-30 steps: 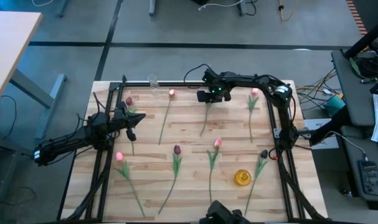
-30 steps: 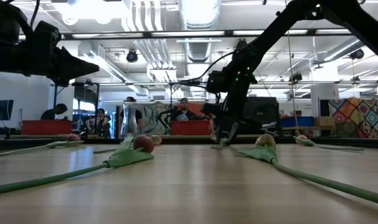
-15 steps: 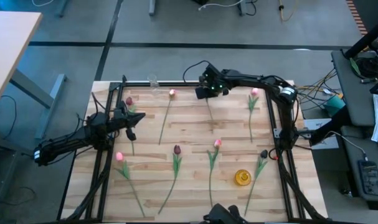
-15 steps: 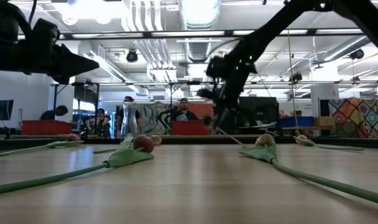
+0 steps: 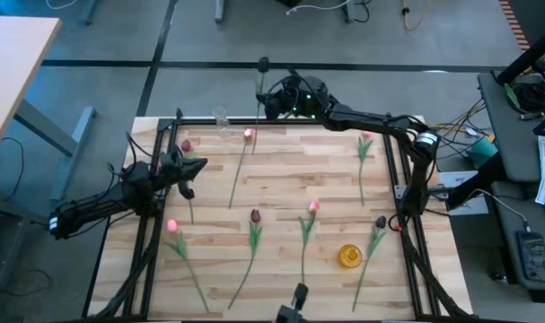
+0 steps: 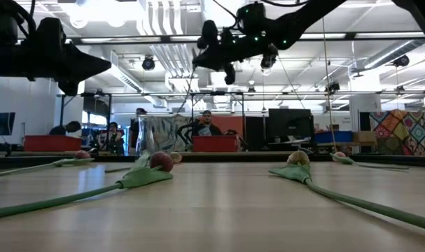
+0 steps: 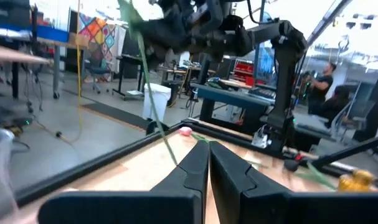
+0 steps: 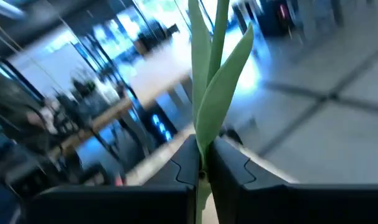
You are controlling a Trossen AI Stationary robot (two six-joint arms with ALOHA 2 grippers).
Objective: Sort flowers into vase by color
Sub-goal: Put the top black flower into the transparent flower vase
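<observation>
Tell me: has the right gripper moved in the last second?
Yes. In the high view the right gripper, shut on a dark tulip, has swung from over the table out past its far edge, toward the small clear vase.

high: straight down on table [image 5: 281, 179]
low: table-top level, facing room
wrists: past own fingers
shared: table, high+low

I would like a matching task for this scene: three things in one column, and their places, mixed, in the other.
Things:
1. right gripper
2. left gripper
3. yellow vase

Places:
A. on the table, near its right side
B. over the table's left side
C. above the table's far edge, shut on a flower

Pairs: 1-C; 2-B; 3-A
</observation>
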